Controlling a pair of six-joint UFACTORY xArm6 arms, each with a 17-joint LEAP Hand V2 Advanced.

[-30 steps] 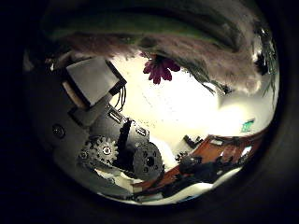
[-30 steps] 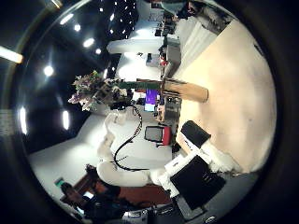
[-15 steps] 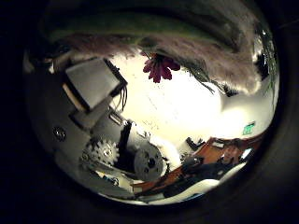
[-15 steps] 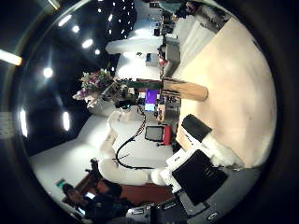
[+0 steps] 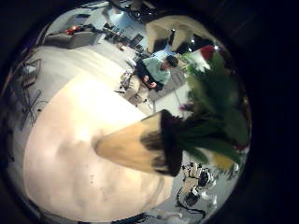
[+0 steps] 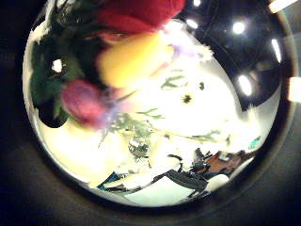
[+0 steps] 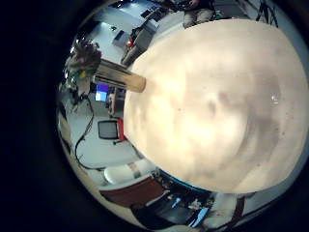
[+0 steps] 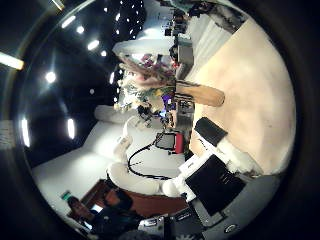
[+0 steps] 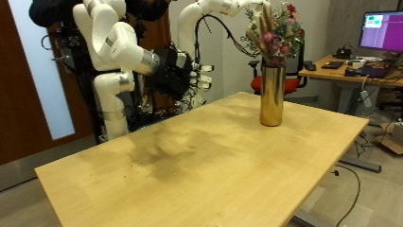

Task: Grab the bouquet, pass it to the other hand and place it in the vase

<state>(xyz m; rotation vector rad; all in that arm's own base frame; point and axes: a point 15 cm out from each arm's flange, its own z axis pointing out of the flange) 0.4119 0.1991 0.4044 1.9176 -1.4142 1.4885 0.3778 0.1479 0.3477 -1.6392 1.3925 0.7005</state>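
Observation:
In the outside view a tall gold vase [image 9: 271,93] stands near the table's far edge. The bouquet [image 9: 277,33] of pink and white flowers stands upright in it. My left arm arches over to the bouquet's top; the left hand itself is hidden behind the flowers and the view's edge. Both left palm views are close on the vase [image 5: 140,149] and the flower heads [image 6: 122,56]. My right hand [image 9: 179,71] hangs well away from the vase beyond the table's far side, fingers relaxed and holding nothing. Its palm views show vase [image 8: 200,95] and bouquet [image 8: 150,72] at a distance.
The wooden table [image 9: 189,161] carries only the vase. Behind it stands a desk with a monitor [image 9: 382,33] and a red chair [image 9: 296,83]. A dark door [image 9: 19,85] is at the back beside my right arm.
The bouquet has gone from being held above the vase's mouth to standing in the vase. The left thumb side view has swung from its own fingers and stems to close flower heads.

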